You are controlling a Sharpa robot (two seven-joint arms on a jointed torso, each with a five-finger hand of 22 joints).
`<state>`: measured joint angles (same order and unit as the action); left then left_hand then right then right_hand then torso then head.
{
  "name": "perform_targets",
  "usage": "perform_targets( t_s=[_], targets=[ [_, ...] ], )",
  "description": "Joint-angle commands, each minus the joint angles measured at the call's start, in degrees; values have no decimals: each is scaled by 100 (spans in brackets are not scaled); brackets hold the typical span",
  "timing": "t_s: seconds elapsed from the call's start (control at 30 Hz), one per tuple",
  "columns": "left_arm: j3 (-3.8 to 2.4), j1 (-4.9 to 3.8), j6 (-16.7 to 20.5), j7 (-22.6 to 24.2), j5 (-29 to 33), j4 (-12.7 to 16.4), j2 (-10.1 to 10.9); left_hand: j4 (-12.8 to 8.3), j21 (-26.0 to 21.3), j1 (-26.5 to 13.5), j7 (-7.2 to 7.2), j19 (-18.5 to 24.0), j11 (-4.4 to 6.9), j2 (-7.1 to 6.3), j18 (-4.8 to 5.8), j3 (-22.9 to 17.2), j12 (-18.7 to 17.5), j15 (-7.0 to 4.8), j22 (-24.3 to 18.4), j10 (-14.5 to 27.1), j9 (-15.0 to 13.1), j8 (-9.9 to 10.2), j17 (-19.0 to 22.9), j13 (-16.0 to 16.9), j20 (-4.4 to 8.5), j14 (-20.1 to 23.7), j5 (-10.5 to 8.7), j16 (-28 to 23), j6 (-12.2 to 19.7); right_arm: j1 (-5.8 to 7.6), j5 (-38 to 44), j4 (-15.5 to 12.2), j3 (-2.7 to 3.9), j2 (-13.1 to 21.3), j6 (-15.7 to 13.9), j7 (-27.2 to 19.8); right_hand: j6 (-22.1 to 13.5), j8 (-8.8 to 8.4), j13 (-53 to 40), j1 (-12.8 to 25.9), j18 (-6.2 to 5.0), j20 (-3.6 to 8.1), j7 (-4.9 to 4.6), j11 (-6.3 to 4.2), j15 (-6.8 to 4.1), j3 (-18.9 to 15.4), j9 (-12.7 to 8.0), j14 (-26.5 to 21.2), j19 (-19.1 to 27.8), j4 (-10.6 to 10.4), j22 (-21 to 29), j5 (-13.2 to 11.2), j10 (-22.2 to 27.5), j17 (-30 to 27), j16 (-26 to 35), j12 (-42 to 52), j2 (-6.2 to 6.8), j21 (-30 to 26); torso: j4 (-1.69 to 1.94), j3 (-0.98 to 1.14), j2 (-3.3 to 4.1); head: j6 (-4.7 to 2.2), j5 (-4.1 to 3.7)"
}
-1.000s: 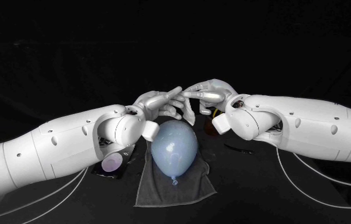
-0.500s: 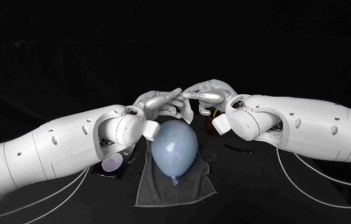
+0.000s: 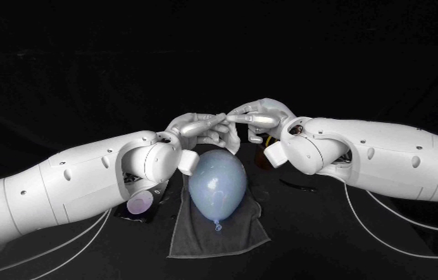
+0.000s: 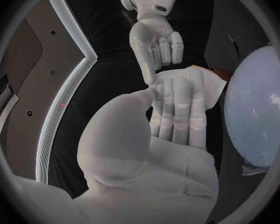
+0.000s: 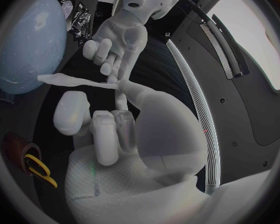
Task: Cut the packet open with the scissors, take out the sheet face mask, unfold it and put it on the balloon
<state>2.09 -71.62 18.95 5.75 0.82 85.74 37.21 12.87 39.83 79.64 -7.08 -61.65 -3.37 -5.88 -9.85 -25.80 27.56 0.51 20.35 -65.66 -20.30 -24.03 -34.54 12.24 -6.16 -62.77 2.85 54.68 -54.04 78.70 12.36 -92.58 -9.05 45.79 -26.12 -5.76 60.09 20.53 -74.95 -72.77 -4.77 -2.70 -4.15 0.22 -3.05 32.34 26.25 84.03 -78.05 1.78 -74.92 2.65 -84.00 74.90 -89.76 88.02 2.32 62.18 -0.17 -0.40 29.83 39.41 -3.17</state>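
Head view: left hand (image 3: pixel 196 130) and right hand (image 3: pixel 258 116) meet fingertip to fingertip. Both are pinching the white sheet mask (image 5: pixel 71 79) between them, thumb against finger on each side. Balloon (image 3: pixel 217 186) lies just below the hands on a grey towel (image 3: pixel 233 235). Can't tell if the mask touches it. Yellow-handled scissors (image 5: pixel 37 168) sit under the right wrist.

Balloon (image 3: pixel 217 185) pale blue; towel (image 3: pixel 219 241) grey; mask (image 5: pixel 68 78) white.
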Motion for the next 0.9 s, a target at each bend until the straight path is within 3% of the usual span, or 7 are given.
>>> perform_targets(
  t_s=[0.03, 0.2, 0.37, 0.47, 0.57, 0.77, 0.9],
  targets=[
    [-14, -12, -55, 188, 37, 29, -4, 65, -27, -39, -36, -4, -16, -34, -54, -10, -69, -22, -10, -53, 9, -2, -6, -31, 14, 22, -6, -45, -20, -9, 68, 10, -3, -9, 83, -2, 31, 16, -1368, 8, -82, 0, -1, -39, -56, 30, 143, 597, -6, 7, -433, 14, -508, 1510, -24, 19, -57, -13, 0, 0, -1, -3, -7],
    [-14, -12, -100, 222, 37, 36, 2, 390, -68, -529, -98, 24, -74, -209, -46, 253, -148, 31, -33, -105, 52, 46, -16, -82, -20, 45, -9, -63, 3, -9, 77, 16, -3, -9, 80, 5, 31, 16, -1368, 8, -82, 0, -1, -39, -56, 30, 143, 597, -6, 7, -433, 14, -508, 1510, -24, 19, -57, -13, 0, -1, 0, -10, -7],
    [-14, -12, -134, 246, 37, 34, 12, 396, -122, -1118, -113, 22, -92, -156, -54, 600, -211, 49, -70, -126, 126, 117, -37, -113, -51, 65, -9, -72, -5, -9, 80, 17, -3, -7, 75, 8, 29, 19, -1370, 17, -81, 0, -3, -38, -55, 39, 145, 597, -6, 9, -434, 14, -510, 1510, -24, 23, -62, -12, -3, 2, 0, -14, -9],
    [-14, -11, -162, 256, 31, 31, 22, 392, -137, -1214, -115, 19, -95, -173, -55, 715, -226, 52, -80, -124, 145, 134, -44, -118, -56, 73, -9, -72, -7, -9, 80, 17, -3, -5, 72, 10, 29, 19, -1370, 17, -81, 0, -3, -38, -55, 39, 145, 597, -6, 9, -434, 14, -510, 1510, -24, 23, -62, -12, -3, 2, -1, -14, -8],
    [-14, -11, -186, 252, 15, 27, 30, 368, -153, -1142, -124, 23, -101, -230, -55, 784, -246, 58, -90, -102, 160, 151, -50, -124, -61, 91, -9, -76, 9, -10, 72, 15, -3, -4, 62, 9, 29, 19, -1370, 17, -81, 0, -3, -38, -55, 39, 145, 597, -6, 9, -434, 14, -510, 1510, -24, 23, -62, -12, -2, 3, 1, -11, -11],
    [-13, -10, -254, 231, -98, 15, 47, 280, -201, -623, -166, 46, -135, -356, -52, 906, -294, 88, -118, -20, 204, 195, -75, -136, -83, 174, -7, -70, 69, -9, -6, 13, -3, 2, 35, 6, 27, 22, -1366, 27, -79, 0, -4, -37, -54, 46, 146, 597, -11, 9, -439, 13, -507, 1510, -24, 17, -68, 0, -2, 0, 2, -1, -16],
    [-12, -8, -282, 223, -163, 3, 55, 56, -205, -55, -137, 51, -108, -311, -58, 781, -332, 71, -120, 22, 218, 188, -87, -154, -79, 218, -6, -59, 53, -9, -74, 9, -2, 7, 28, 3, 25, 24, -1367, 38, -78, -1, -5, -35, -54, 52, 148, 597, -12, 8, -440, 13, -508, 1510, -24, 17, -73, 2, 0, -1, 0, 3, -13]
  ],
)
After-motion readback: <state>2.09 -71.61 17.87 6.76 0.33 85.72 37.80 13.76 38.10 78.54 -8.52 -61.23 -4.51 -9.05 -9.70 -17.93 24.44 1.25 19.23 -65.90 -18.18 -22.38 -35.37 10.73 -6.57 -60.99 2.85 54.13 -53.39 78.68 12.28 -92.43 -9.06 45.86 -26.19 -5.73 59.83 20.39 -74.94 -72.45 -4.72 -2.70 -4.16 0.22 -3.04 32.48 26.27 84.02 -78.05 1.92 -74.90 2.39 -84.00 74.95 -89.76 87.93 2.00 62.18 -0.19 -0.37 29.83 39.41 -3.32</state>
